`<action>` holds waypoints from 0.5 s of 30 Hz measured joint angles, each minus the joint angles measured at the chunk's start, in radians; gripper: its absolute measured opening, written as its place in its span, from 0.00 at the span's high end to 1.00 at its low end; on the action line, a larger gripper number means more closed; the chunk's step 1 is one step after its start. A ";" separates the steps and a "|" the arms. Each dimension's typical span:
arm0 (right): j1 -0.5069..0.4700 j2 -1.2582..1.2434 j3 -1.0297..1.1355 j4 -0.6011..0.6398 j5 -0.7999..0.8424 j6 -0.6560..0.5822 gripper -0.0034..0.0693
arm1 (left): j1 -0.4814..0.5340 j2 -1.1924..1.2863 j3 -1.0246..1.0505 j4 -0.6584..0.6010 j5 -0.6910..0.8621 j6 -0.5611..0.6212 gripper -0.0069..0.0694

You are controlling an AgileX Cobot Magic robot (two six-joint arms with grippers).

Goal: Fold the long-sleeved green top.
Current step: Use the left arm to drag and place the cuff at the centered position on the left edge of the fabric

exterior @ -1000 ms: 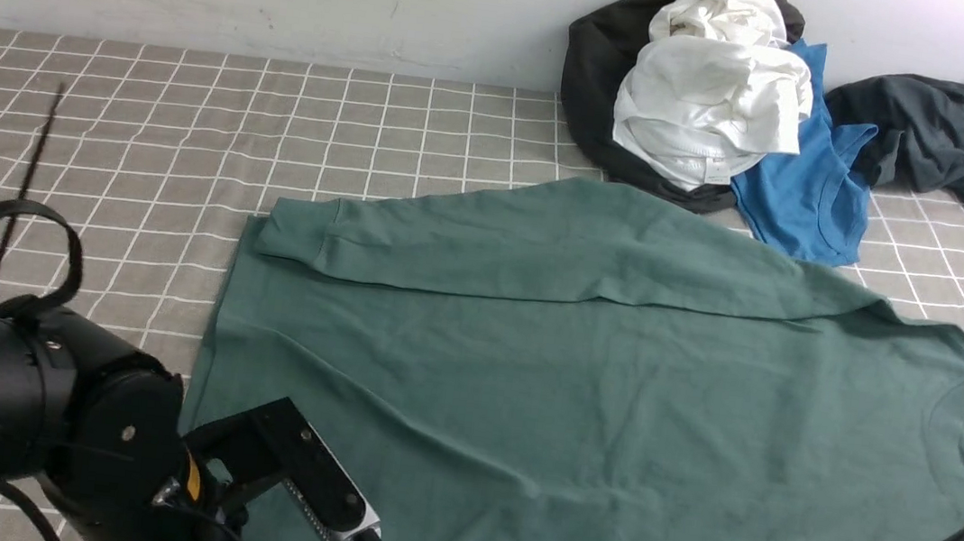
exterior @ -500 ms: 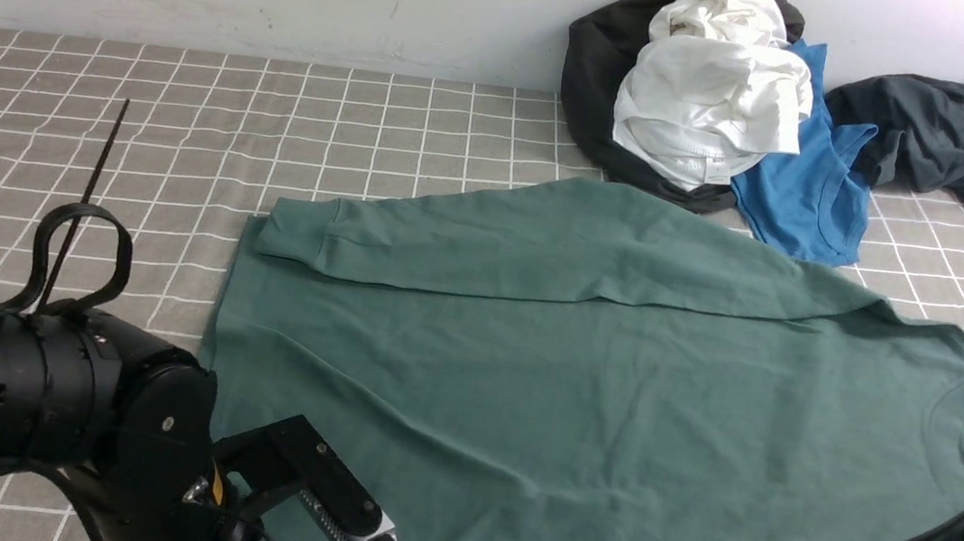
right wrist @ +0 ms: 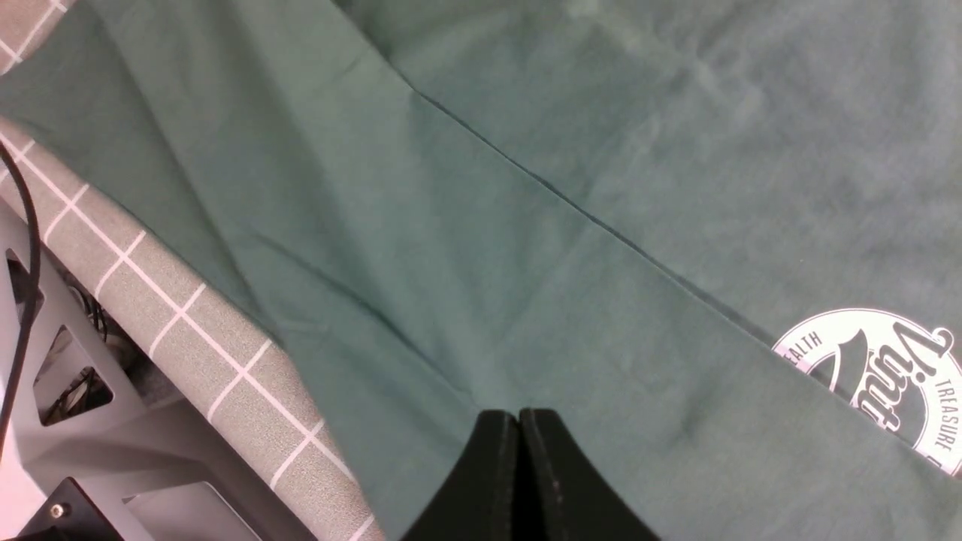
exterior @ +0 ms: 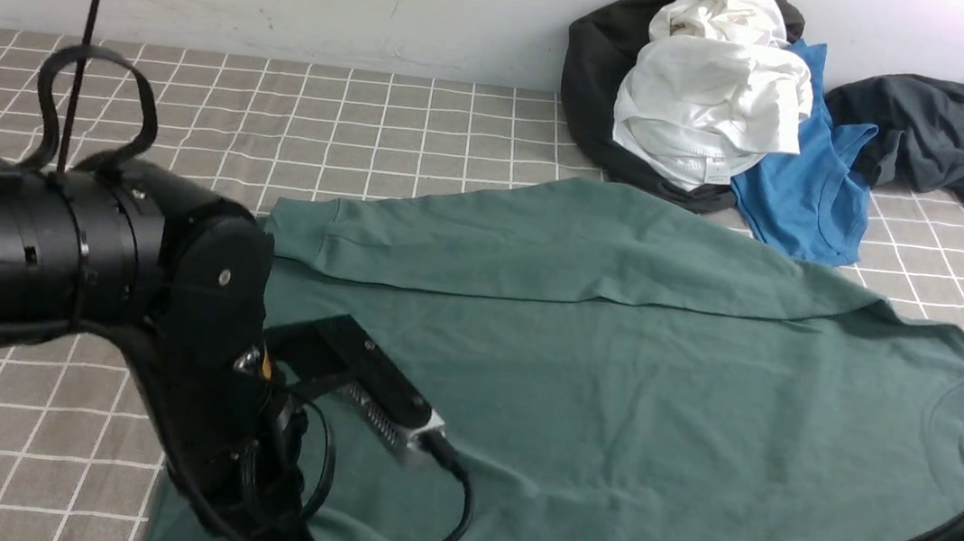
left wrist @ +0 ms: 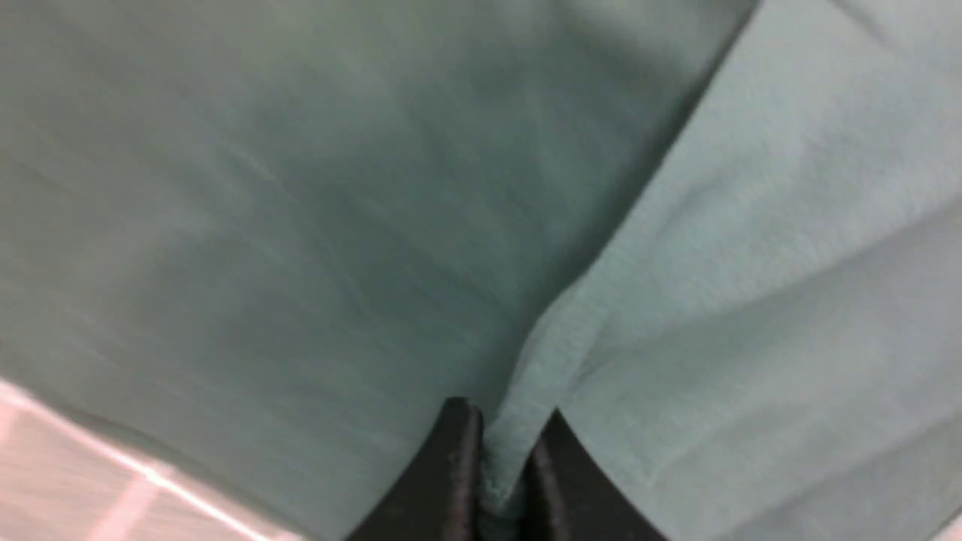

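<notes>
**Only the left gripper on the near edge of the top; fold not yet laid**

At 7 o'clock in the front view, the left gripper (left wrist: 502, 458) is closed on a raised ridge of the green long-sleeved top (exterior: 614, 385), with cloth plainly pinched between its jaws. At 4 o'clock the right gripper (right wrist: 518, 451) is closed tight beside the printed logo (right wrist: 879, 368). It hangs above the cloth and holds nothing.

The top lies flat across the checked table cover (exterior: 191, 119) from centre to 3 o'clock, with its collar (exterior: 963, 425) at 3 o'clock. One sleeve (exterior: 539, 250) is already folded across the far edge.

We judge the fabric soft, light and limp. It will sag and drag between two holds, so grips belong on hems and edges, lifted together.

At 1 o'clock, well apart, lies a heap of garments: white (exterior: 709, 106), blue (exterior: 803, 198) and dark (exterior: 942, 132).
</notes>
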 joint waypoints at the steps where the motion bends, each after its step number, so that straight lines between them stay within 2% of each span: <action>1: 0.000 0.000 0.000 -0.007 -0.001 0.000 0.97 | 0.000 0.001 -0.037 0.016 0.010 0.000 0.88; 7: 0.000 0.000 0.000 -0.041 -0.017 0.000 0.97 | 0.021 0.023 -0.191 0.068 0.036 -0.001 0.88; 15: 0.000 0.000 0.000 -0.062 -0.043 0.000 0.97 | 0.139 0.192 -0.318 0.044 0.054 -0.004 0.88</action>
